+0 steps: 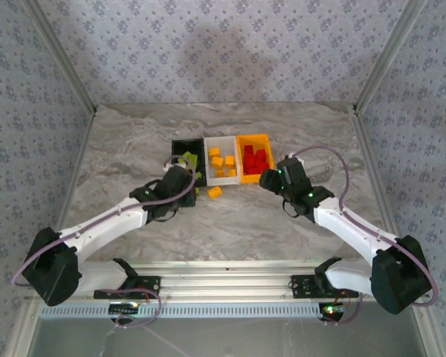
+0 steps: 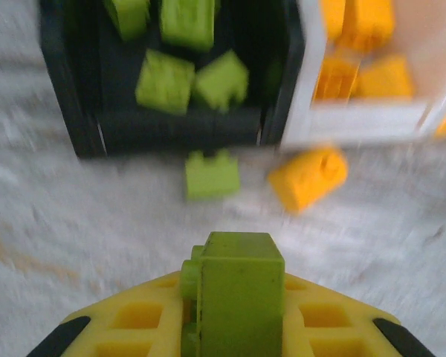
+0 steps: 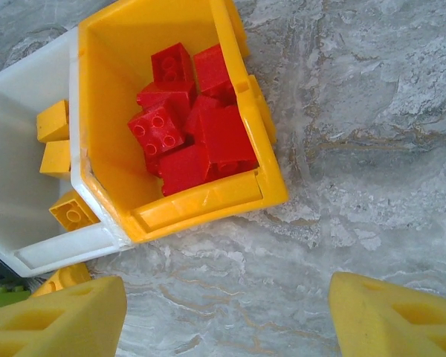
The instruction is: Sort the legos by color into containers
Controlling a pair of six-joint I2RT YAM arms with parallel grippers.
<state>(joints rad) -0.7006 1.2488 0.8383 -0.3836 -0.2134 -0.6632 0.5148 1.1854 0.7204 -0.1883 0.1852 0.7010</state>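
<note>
**Left hand** [image 2: 233,327]: yellow fingers pressed onto a held lime green brick [image 2: 238,290], which stands upright between them, studs to the hand's left. Seen from above, this hand [image 1: 181,181] is at the near end of the black bin.

**Right hand** [image 3: 223,320]: fingers spread wide, nothing between them, bare worktop [image 3: 357,149] beneath. Seen from above, it [image 1: 272,179] sits just short of the orange-yellow bin's near right corner.

**Black bin** [image 2: 178,132]: straight ahead of the left hand. Holds four or so lime green bricks in the bin [image 2: 180,74].

**White bin** [image 2: 357,123]: ahead and to the right of the left hand, joined to the black bin; ahead-left of the right hand [image 3: 59,249]. Holds orange-yellow bricks in the bin [image 3: 52,123].

**Orange-yellow bin** [image 3: 208,201]: directly ahead of the right hand, joined to the white bin. Holds a pile of red bricks [image 3: 186,111].

**Loose lime green brick** [image 2: 212,175]: on the worktop between the left hand and the black bin's front wall, just short of that wall.

**Loose orange-yellow brick** [image 2: 308,178]: on the worktop, ahead-right of the left hand, just before the white bin's front wall and lying tilted.
</note>
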